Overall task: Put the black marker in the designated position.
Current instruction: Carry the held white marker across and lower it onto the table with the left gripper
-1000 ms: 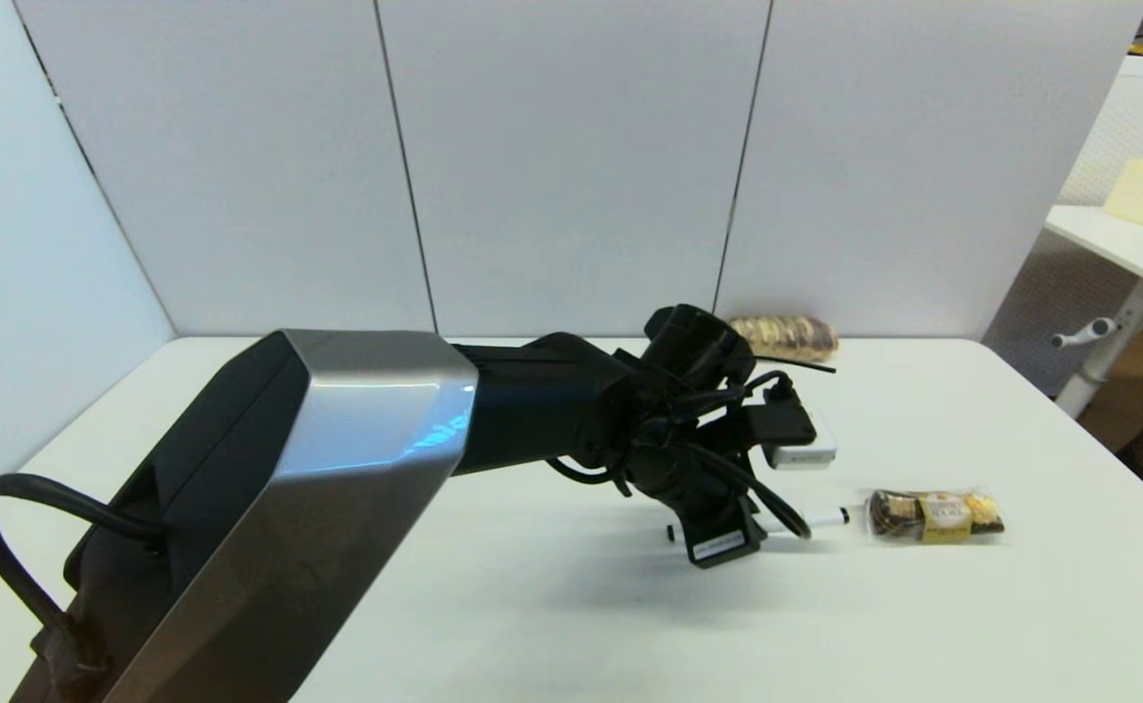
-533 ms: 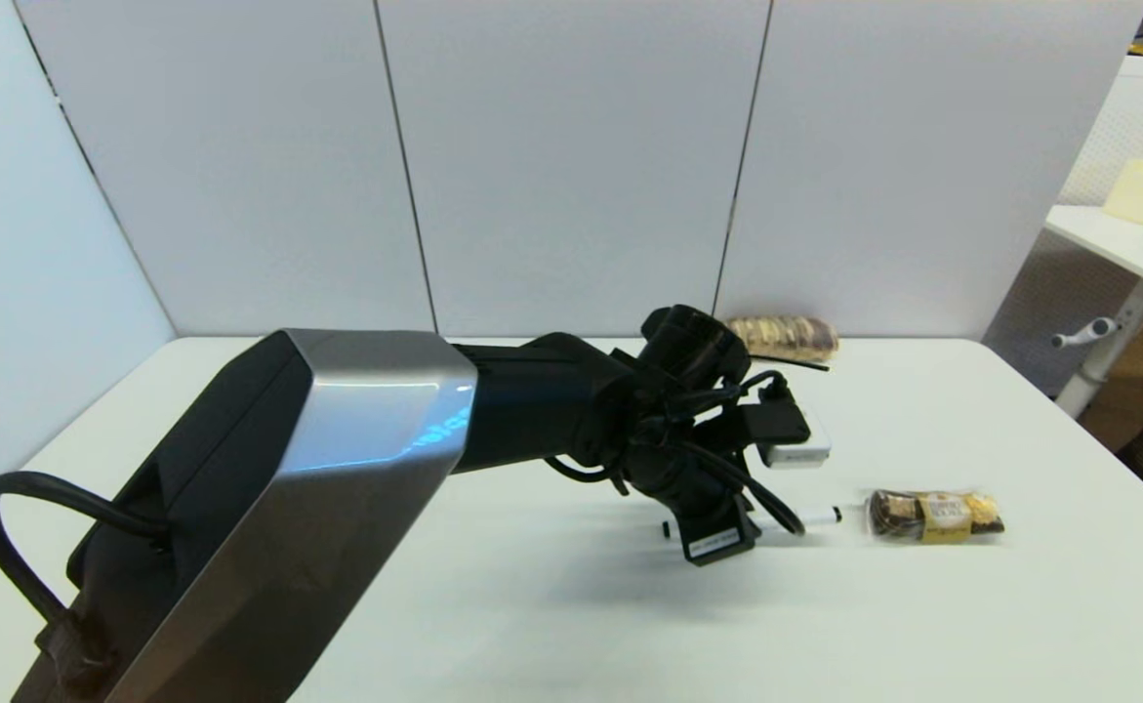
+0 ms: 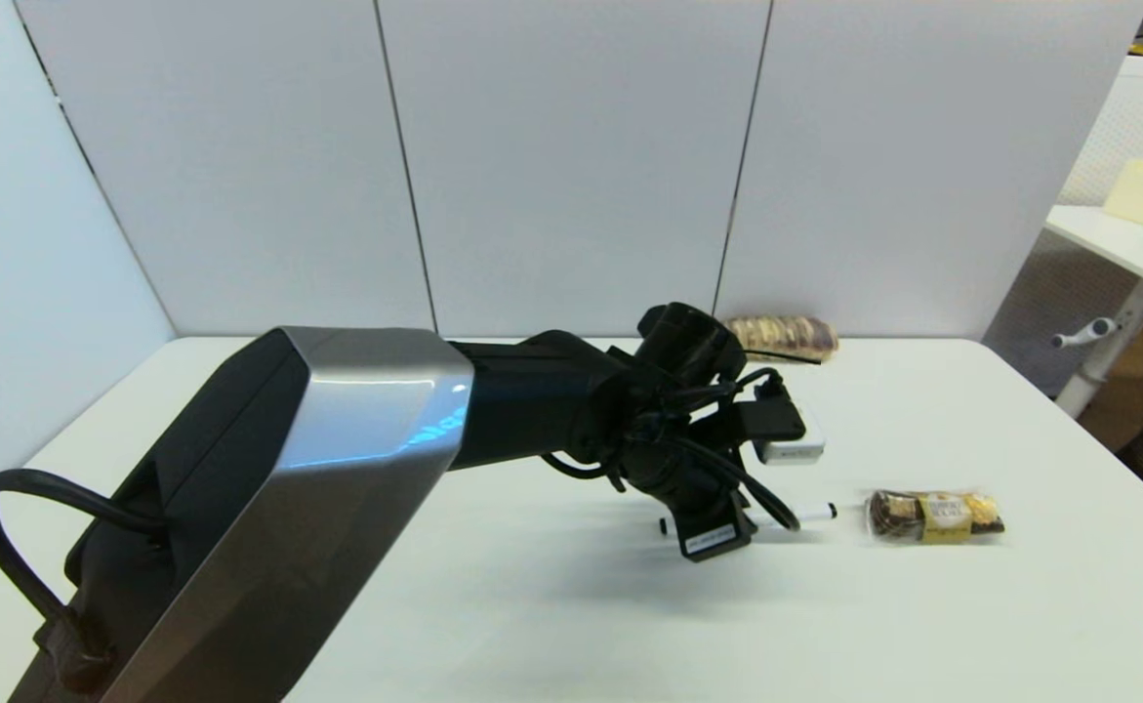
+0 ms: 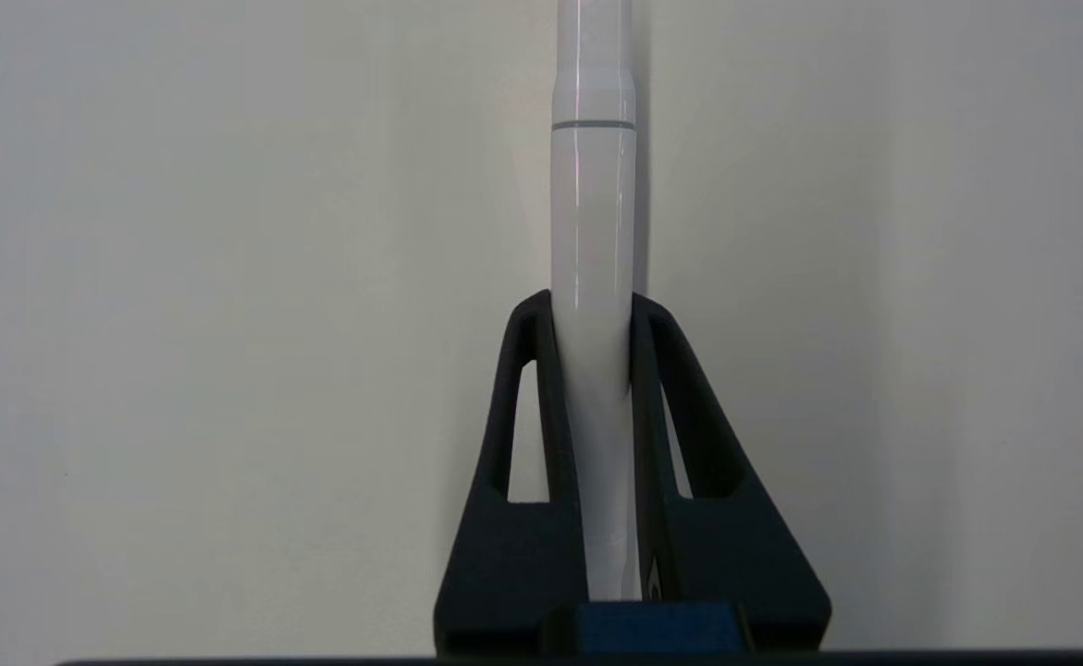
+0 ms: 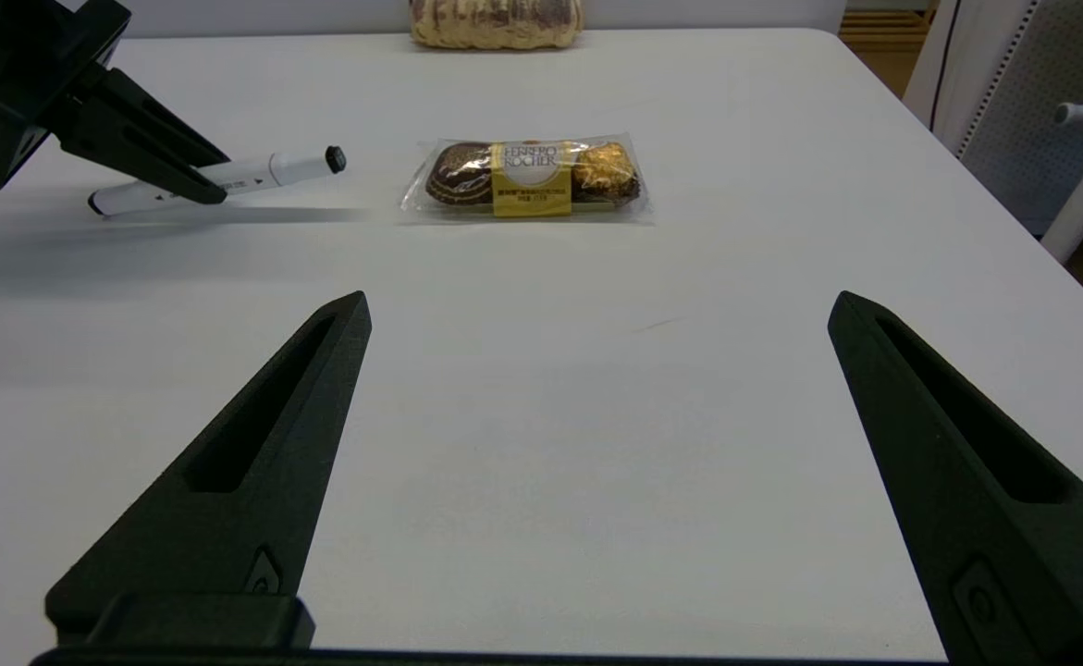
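Two long black fingers of the left gripper (image 4: pixel 594 314) are seen pressed against opposite sides of the black marker (image 4: pixel 593 222), a slim pen with a white barrel and black tips, so the barrel is clamped between them. In the right wrist view the marker (image 5: pixel 227 178) is shown lifted clear of the white table (image 5: pixel 523 388), with its shadow cast on the surface beneath, and it is tilted so that its capped end is raised toward the clear plastic packet of gold-wrapped chocolates (image 5: pixel 527 176). That capped end is near the packet but apart from it. Beyond the packet, a brown patterned roll-shaped bundle (image 3: pixel 786 335) is lying at the far table edge. The right gripper (image 5: pixel 596 314) is held low over the table on the near side of the packet, its fingers spread wide with nothing between them.
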Available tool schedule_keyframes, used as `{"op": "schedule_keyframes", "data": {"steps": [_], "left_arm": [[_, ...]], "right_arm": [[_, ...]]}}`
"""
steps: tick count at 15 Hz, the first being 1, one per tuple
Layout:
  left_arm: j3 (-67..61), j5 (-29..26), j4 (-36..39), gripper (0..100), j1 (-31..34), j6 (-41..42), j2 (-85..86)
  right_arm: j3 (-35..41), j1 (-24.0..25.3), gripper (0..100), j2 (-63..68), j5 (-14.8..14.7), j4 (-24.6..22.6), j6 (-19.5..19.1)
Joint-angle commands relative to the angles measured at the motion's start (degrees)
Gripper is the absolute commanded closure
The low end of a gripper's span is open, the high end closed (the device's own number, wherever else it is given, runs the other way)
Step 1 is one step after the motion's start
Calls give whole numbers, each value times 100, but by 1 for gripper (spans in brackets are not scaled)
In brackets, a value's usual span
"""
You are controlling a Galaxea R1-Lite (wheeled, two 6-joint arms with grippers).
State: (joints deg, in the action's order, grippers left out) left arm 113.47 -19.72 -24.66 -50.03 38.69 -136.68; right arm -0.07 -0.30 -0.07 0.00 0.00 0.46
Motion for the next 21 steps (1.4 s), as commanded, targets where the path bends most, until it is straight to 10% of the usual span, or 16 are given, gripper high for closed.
{"op": "schedule_keyframes", "data": {"steps": [1, 21], "left_arm": [[0, -5, -12, 100, -7, 24, 10], [0, -31, -91, 100, 20, 191, -43]], "right_arm": [[-1, 4, 0, 7, 0, 0, -2], [-1, 4, 0, 7, 0, 0, -2]]}}
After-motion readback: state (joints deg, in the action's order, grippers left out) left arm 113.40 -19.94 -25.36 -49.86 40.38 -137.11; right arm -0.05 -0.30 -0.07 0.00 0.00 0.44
